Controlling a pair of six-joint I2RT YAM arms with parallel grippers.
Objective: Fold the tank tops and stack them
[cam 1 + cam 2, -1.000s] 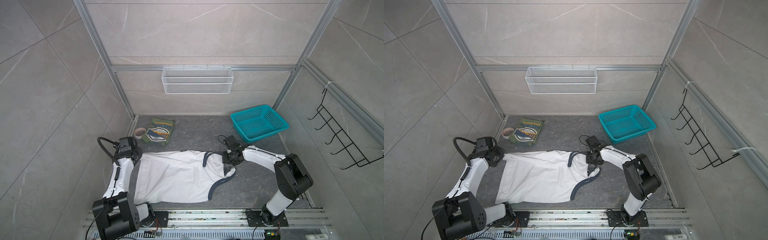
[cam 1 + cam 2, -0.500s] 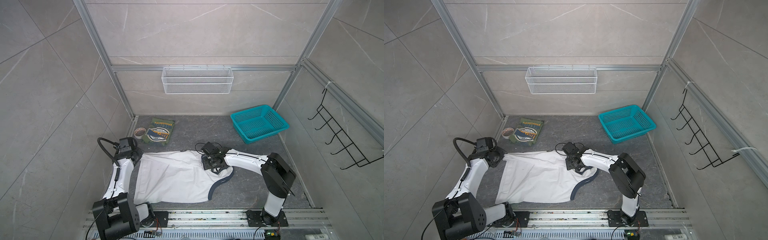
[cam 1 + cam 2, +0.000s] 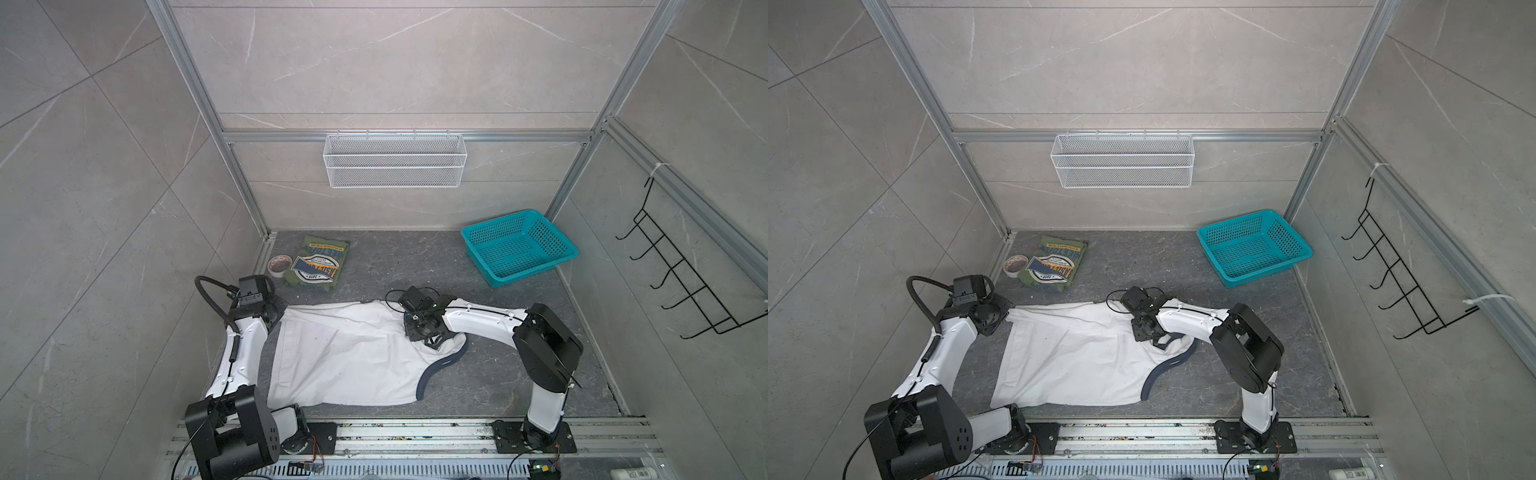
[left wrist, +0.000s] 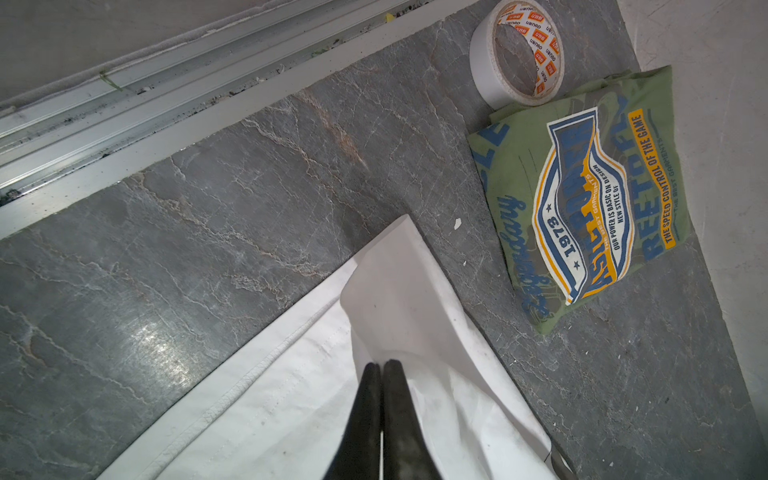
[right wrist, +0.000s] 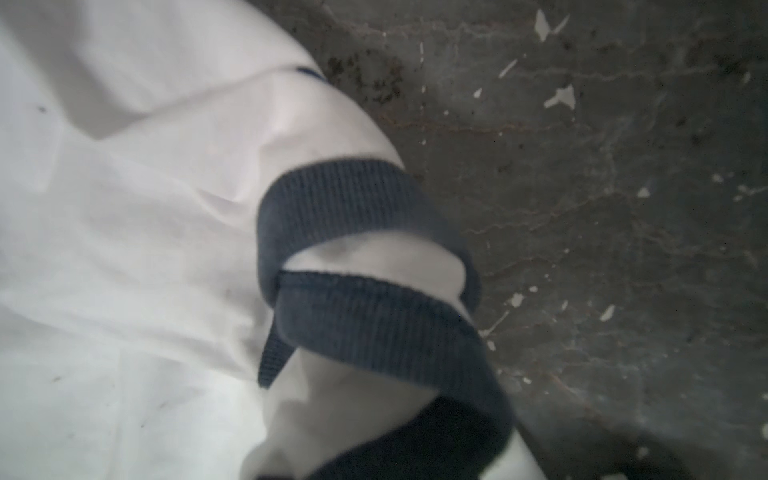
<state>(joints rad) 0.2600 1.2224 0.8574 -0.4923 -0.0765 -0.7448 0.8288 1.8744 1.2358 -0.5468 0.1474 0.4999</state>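
Note:
The white tank top [image 3: 345, 353] [image 3: 1075, 357] lies spread out, with dark trim along its armhole. My left gripper [image 4: 381, 365] is shut on its far left hem corner, which stands up in a fold; it shows in both top views [image 3: 277, 316] [image 3: 1005, 316]. My right gripper [image 3: 430, 338] [image 3: 1156, 340] sits low over the shoulder end. In the right wrist view a bunched dark strap [image 5: 374, 299] crosses the middle of the picture, and the fingers do not show. The olive green tank top [image 3: 322, 266] [image 4: 582, 199] lies folded at the back left, graphic up.
A roll of tape [image 3: 279, 264] [image 4: 517, 54] touches the olive top's left side. A teal basket [image 3: 517, 247] stands at the back right. A white wire basket [image 3: 395, 160] hangs on the back wall, and a black hook rack [image 3: 681, 282] hangs on the right wall.
My right gripper has moved left and nearer, from beyond the far strap onto the shoulder end, and the strap is now bunched under it. The left arm has held still.

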